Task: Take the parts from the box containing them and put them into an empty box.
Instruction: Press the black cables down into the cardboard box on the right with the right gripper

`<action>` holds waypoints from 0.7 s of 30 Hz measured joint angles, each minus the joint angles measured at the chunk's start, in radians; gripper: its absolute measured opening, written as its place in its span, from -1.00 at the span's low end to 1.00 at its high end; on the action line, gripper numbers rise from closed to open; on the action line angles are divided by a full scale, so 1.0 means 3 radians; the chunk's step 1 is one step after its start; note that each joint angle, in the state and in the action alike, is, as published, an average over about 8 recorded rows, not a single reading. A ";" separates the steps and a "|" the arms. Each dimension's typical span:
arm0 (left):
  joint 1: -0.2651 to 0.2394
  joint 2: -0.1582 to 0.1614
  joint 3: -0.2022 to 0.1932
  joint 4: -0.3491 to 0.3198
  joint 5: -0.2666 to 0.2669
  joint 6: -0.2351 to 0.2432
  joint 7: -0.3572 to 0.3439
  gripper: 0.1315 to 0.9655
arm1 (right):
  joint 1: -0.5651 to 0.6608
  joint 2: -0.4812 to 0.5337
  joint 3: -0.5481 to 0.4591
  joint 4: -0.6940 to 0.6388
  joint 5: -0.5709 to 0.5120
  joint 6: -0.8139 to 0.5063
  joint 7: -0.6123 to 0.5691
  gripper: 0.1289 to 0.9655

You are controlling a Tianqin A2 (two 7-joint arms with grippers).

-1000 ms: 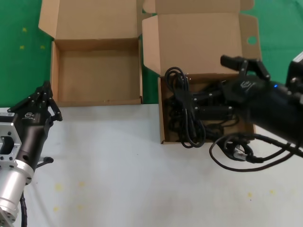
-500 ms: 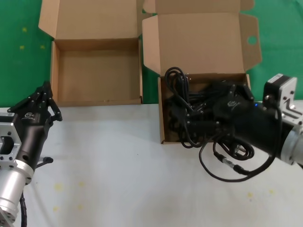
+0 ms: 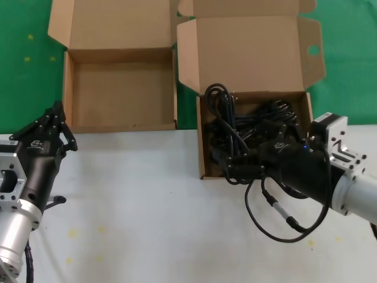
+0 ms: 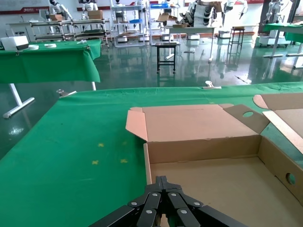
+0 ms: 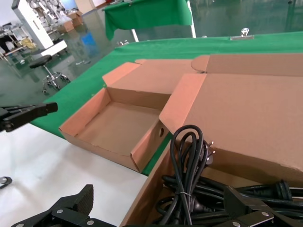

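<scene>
We are bringing the right gripper lower over the full box than a second ago; its jaws are spread wide above the cords, nothing held; the left gripper is waiting closed beside the empty box.

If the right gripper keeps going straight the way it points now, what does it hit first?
Most likely the near-left wall of the box containing them, or the parts looped over it. The right gripper points leftward low across that corner; depth is unclear.

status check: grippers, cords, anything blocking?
Right gripper open at the near edge of the cord box. Left gripper shut, parked by the empty box. Cords unlifted. No blockage seen.
</scene>
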 joint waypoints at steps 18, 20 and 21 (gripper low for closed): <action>0.0000 0.0000 0.0000 0.0000 0.0000 0.0000 0.0000 -0.97 | 0.0016 -0.0303 0.0000 -0.0358 0.0000 0.0078 -0.0075 0.98; 0.0000 0.0000 0.0000 0.0000 0.0000 0.0000 0.0000 -0.97 | 0.0020 -0.0325 0.0000 -0.0382 0.0000 0.0081 -0.0072 0.96; 0.0000 0.0000 0.0000 0.0000 0.0000 0.0000 0.0000 -0.97 | 0.0022 -0.0335 0.0000 -0.0392 0.0000 0.0082 -0.0072 0.95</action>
